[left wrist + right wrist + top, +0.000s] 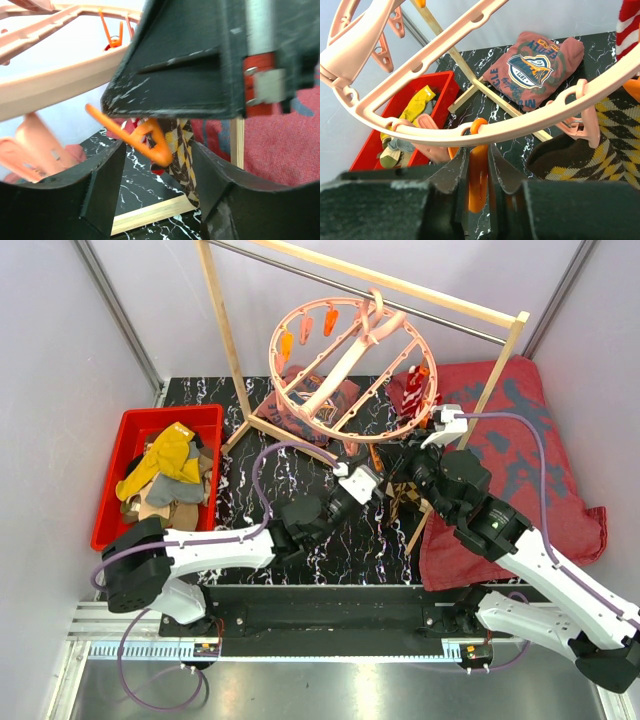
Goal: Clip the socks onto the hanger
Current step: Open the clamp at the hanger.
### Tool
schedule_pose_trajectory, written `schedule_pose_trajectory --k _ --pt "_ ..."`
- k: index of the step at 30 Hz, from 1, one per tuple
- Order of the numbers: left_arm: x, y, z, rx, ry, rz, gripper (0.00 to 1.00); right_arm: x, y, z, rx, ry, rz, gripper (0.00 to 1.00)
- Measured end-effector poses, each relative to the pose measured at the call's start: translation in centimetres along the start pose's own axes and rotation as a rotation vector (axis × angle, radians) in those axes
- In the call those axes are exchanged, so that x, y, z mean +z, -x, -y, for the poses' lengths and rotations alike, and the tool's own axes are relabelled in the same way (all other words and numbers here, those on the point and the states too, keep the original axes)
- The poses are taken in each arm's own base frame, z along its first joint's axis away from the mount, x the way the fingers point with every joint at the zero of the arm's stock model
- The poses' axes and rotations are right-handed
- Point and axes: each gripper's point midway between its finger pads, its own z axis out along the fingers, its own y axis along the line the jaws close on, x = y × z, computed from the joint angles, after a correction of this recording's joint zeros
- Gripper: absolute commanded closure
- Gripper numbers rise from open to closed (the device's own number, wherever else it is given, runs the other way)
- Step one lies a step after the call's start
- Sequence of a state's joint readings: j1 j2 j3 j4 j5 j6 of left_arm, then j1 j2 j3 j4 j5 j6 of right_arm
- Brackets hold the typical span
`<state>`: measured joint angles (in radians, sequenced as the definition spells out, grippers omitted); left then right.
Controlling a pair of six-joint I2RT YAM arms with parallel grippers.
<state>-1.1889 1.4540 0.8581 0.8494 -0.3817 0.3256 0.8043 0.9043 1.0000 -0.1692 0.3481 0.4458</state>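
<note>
The salmon-pink hanger [340, 370] hangs from the wooden rack, and its rim [535, 122] crosses the right wrist view. My right gripper [478, 175] is shut on an orange clip [478, 192] under that rim. My left gripper [160, 175] stands open just below the right one. Between its fingers hang an orange clip [150, 142] and the brown-tan argyle sock [182, 150], neither of them touched. Whether a clip bites the sock I cannot tell. A red-white striped sock [418, 385] hangs on the far right of the rim. More socks [165, 465] lie in the red bin.
The red bin [115, 455] sits at the left. A dark-red patterned cloth [520, 455] covers the right side. The wooden rack's foot bars [505, 102] cross the black marble top. A folded salmon printed cloth [535, 65] lies under the hanger. Grey walls close in on both sides.
</note>
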Motion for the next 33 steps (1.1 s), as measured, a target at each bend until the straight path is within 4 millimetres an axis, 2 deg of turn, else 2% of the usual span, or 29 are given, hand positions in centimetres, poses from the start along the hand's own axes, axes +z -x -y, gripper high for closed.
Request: schedule_pose_trajectory --k 8,22,26,33 --pt "-0.1 -0.3 -1.7 -0.081 -0.018 0.009 0.38 -0.2 0.4 -0.1 0.005 0.010 0.016 0.90" --pt "-0.1 -0.1 0.1 -0.295 -0.176 0.038 0.42 -0.3 0.2 0.0 0.001 0.013 0.021 0.90" --pt "-0.3 -0.5 -0.2 -0.375 -0.202 0.036 0.44 -0.4 0.2 0.0 0.002 0.014 0.024 0.90" --pt "-0.4 0.1 0.0 -0.487 -0.252 0.042 0.46 -0.3 0.6 -0.2 0.008 0.022 0.038 0.90"
